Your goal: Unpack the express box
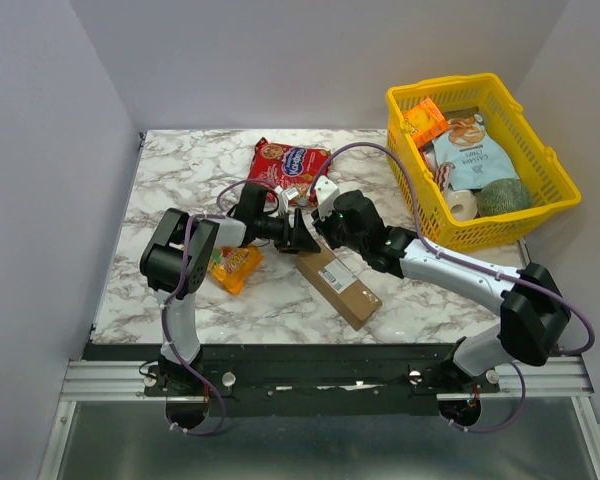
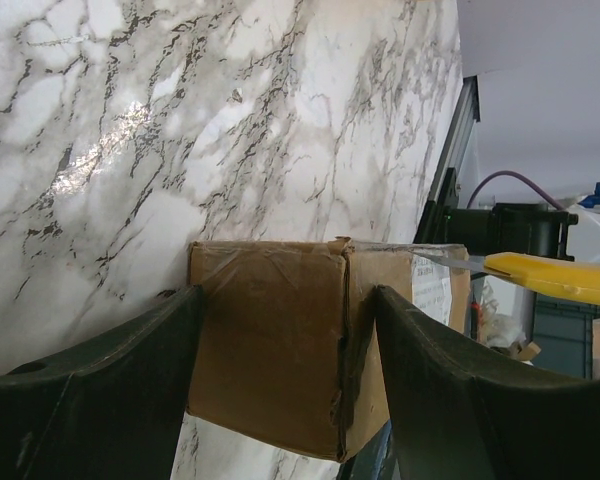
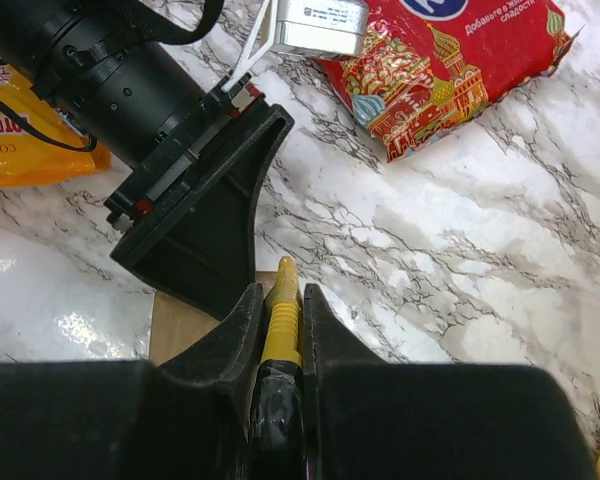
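The express box (image 1: pixel 340 285), a brown carton with a white label, lies on the marble table in front of both arms. My left gripper (image 1: pixel 302 240) is shut on its far end. In the left wrist view its fingers (image 2: pixel 100 380) press both sides of the box (image 2: pixel 270 360). My right gripper (image 1: pixel 327 222) is shut on a yellow utility knife (image 3: pixel 280 315), just beyond that same end. The knife (image 2: pixel 555 278) reaches in from the right, and its blade tip rests at the top edge of the carton near the label. A corner of the box (image 3: pixel 185 325) shows under the left finger.
A yellow plastic basket (image 1: pixel 555 190) with several packs stands at the back right. A red snack bag (image 1: pixel 285 165) lies behind the grippers, and an orange bag (image 1: pixel 235 265) lies beside the left arm. Grey walls close in the left and back.
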`<state>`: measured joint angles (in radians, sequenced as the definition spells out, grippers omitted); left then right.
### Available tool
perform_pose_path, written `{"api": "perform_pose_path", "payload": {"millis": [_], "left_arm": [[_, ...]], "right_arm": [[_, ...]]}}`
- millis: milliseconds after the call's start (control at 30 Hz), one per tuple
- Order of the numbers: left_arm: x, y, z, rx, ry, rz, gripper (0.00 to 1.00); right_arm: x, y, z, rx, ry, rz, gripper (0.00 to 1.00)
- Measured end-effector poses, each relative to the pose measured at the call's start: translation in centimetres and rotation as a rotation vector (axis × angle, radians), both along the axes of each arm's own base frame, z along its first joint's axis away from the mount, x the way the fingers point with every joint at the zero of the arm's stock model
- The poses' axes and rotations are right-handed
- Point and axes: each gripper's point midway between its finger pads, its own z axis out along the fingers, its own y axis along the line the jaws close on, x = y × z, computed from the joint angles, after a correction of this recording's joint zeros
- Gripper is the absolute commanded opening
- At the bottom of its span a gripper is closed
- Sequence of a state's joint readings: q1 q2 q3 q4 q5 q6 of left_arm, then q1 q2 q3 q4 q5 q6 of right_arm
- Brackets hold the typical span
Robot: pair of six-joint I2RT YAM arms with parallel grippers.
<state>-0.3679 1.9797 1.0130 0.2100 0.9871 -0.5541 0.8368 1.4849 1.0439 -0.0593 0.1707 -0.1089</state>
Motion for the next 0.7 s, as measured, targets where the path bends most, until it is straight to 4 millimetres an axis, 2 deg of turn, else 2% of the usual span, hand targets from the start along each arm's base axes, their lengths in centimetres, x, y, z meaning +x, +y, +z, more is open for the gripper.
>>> {"api": "perform_pose_path", "payload": {"millis": [700], "left_arm": [[0.0,0.0,0.0,-0.001,-0.001,-0.003,0.75]], "right_arm": [[0.1,0.1,-1.5,-0.035,0.019,0.011,0.0]]}}
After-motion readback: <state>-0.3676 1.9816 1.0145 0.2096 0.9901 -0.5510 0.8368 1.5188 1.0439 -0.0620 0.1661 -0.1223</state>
